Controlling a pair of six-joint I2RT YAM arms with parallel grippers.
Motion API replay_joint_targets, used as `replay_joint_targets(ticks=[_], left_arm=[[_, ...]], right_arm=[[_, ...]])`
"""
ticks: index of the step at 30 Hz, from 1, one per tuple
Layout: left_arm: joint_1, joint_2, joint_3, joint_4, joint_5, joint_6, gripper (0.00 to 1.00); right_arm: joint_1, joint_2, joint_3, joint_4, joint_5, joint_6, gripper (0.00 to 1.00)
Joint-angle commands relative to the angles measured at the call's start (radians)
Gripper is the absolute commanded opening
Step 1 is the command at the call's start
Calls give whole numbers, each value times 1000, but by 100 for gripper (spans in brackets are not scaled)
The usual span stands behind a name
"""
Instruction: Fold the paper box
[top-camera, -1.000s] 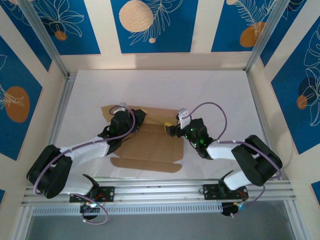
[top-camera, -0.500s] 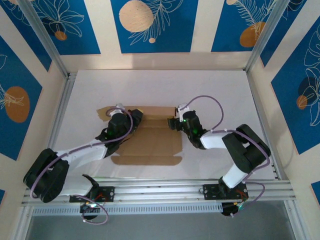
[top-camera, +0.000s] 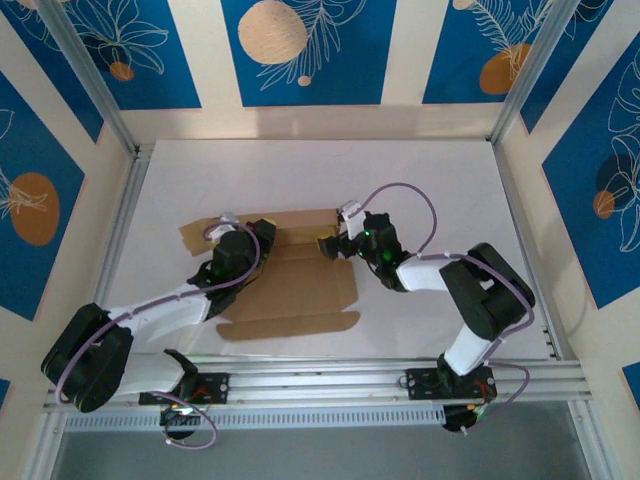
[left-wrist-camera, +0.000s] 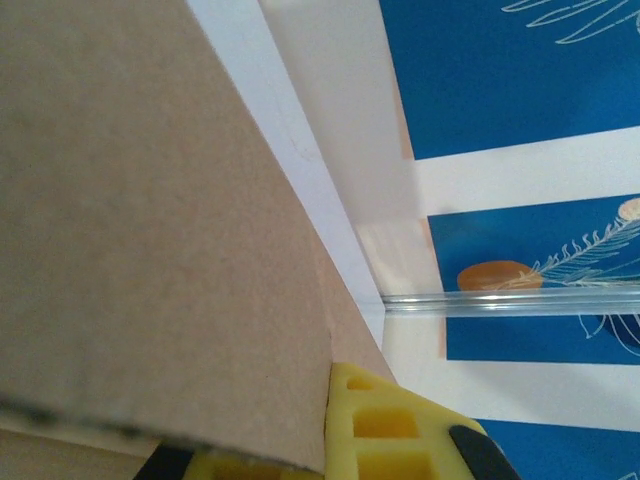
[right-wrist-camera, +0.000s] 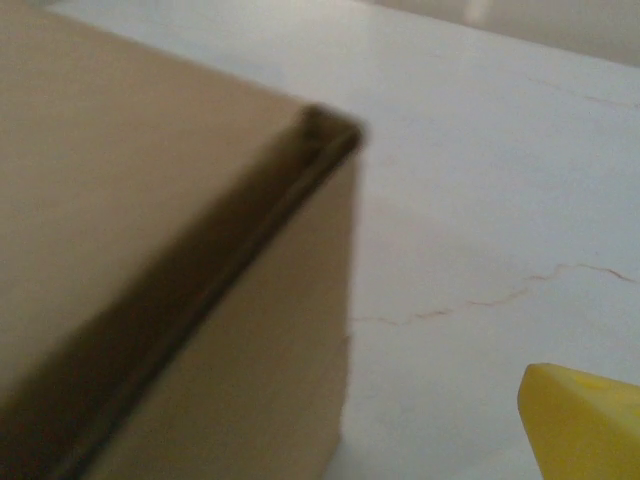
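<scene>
The paper box (top-camera: 295, 285) is a brown cardboard mailer lying on the white table, its far wall partly raised and a flap (top-camera: 195, 236) spread out to the left. My left gripper (top-camera: 256, 236) is at the far left corner and is shut on a cardboard wall. In the left wrist view that wall (left-wrist-camera: 150, 220) runs down between the yellow fingers (left-wrist-camera: 400, 430). My right gripper (top-camera: 330, 243) stands open at the far right corner. In the right wrist view the box corner (right-wrist-camera: 320, 125) is at the left and one yellow fingertip (right-wrist-camera: 590, 420) is clear of it, with bare table between.
Aluminium rails run along the left side (top-camera: 125, 230) and the near edge (top-camera: 320, 385). Blue and cream patterned walls (top-camera: 300, 50) enclose the table. Bare white tabletop (top-camera: 420, 170) lies beyond and to the right of the box.
Both grippers and the box's far wall have shifted left. The right gripper has reached further in along the far edge, and its jaws have widened.
</scene>
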Motion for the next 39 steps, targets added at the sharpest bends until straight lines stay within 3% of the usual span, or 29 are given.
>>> replay_joint_targets(ticks=[1,5,8,12,24,27,32,36,39], left_arm=[[-11,-1,39,-98,-46,-28,0],[-12,-10,55,-127,-69,-45,0],[-17,-7,54,-127,-76,-60,0],[-25,-13,54,-164,-96,-75,0],[-42,-32,55,-185,-124,-78,0],[-45,-30,59,-186,-130,-84,0],[-53,-30,73,-198,-135,-78,0],[-56,-35,79,-215,-143,-78,0],[-56,-35,82,-219,-140,-81,0]], right_arm=[[-26,-80,-87,234,-35,10,100],[-80,-116,-173,377,-25,120,98],[-111,-137,-184,338,-68,153,85],[-78,-114,-179,282,-119,52,68],[35,41,-31,183,63,-68,73],[55,76,17,161,131,-80,66],[75,105,82,104,173,-89,43],[97,107,96,61,203,-84,39],[119,96,82,43,219,-63,43]])
